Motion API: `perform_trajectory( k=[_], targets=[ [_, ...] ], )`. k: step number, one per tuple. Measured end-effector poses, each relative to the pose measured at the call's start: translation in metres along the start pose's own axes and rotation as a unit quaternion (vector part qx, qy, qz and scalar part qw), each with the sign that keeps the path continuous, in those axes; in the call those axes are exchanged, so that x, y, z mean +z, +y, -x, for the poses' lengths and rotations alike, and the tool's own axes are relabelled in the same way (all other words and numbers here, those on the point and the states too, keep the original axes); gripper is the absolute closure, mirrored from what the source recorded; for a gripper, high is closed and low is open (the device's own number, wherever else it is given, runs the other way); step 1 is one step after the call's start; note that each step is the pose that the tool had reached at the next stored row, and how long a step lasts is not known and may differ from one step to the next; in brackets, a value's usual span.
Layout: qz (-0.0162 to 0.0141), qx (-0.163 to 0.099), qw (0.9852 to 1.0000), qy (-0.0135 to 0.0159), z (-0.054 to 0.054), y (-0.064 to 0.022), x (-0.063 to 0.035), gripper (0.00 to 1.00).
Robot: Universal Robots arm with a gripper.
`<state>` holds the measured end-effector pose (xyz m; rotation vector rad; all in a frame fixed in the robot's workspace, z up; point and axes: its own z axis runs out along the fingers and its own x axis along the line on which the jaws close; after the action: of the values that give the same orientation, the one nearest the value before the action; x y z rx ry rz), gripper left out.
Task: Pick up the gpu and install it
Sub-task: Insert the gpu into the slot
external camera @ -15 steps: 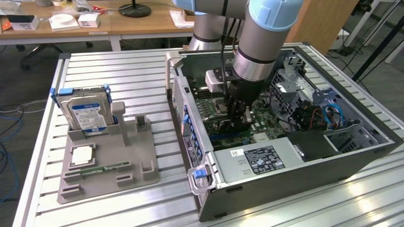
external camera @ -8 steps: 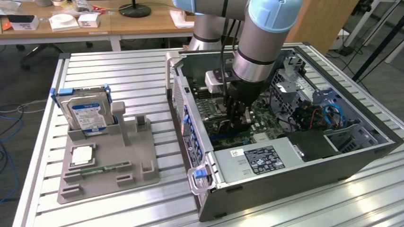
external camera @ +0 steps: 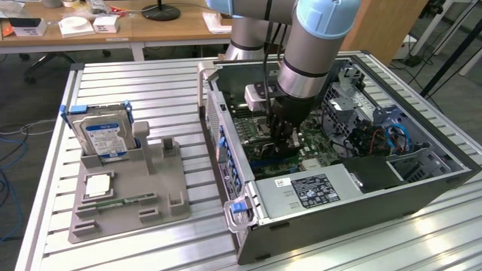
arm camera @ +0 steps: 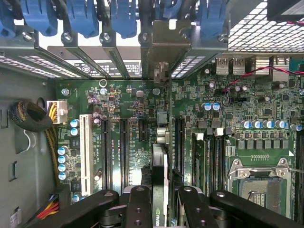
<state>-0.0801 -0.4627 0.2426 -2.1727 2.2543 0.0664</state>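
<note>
The gpu (arm camera: 160, 175) is clamped edge-on between the fingers of the end effector (arm camera: 161, 199) and held upright over the green motherboard (arm camera: 128, 104) inside the open computer case (external camera: 421, 186) on the worktop (external camera: 135, 84), its metal bracket seemingly already seated at the rear slot openings.

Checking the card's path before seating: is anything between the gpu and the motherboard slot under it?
Nothing visible. The pincer holds the gpu edge-on above the motherboard, bracket end toward the rear slots; the slots beside it look bare.
</note>
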Motion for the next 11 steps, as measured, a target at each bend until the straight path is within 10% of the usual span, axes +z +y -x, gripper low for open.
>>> perform_trajectory(
  k=[11],
  targets=[
    [0.0002, 0.000, 1.0000, 0.0001, 0.0001, -0.0011, -0.0049, 0.74]
  ],
)
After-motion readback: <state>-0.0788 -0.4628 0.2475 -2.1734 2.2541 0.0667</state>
